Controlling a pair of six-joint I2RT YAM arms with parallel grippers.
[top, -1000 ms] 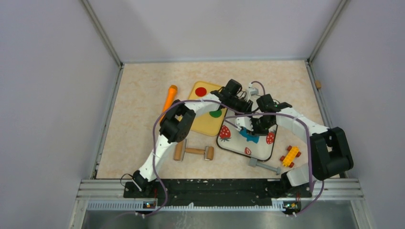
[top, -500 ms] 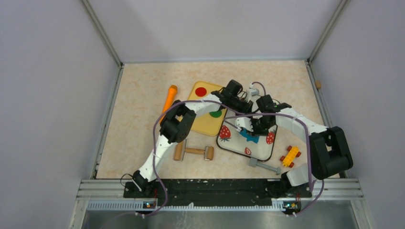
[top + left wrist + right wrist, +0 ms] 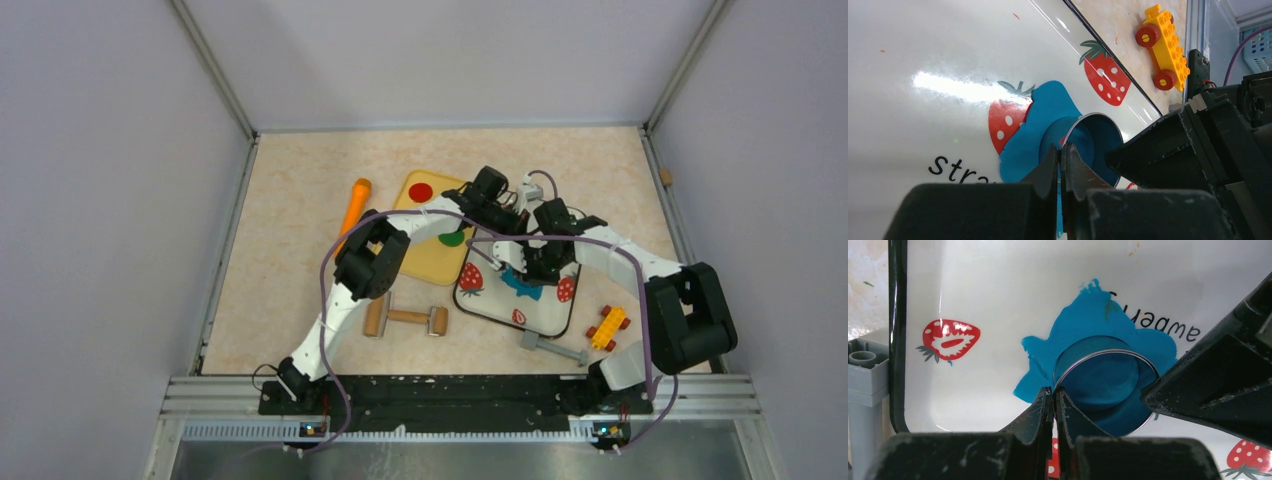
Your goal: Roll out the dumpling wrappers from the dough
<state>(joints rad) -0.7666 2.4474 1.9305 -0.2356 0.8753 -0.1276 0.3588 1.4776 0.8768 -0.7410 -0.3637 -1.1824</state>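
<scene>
Rolling pin (image 3: 406,318) lies on the surface at the left, beside the yellow board (image 3: 430,262) with its red disc (image 3: 421,191) and green disc (image 3: 453,238). Moving right, we see the dough (image 3: 1088,310), a flat ragged blue patch, on the strawberry mat (image 3: 923,50) with a metal ring (image 3: 1098,352) sitting on it. The left gripper (image 3: 1062,152) is pressed together on the ring's rim, and the right gripper (image 3: 1054,394) pinches that rim too, from the other side. The yellow toy car (image 3: 607,327) sits furthest right, off the mat.
</scene>
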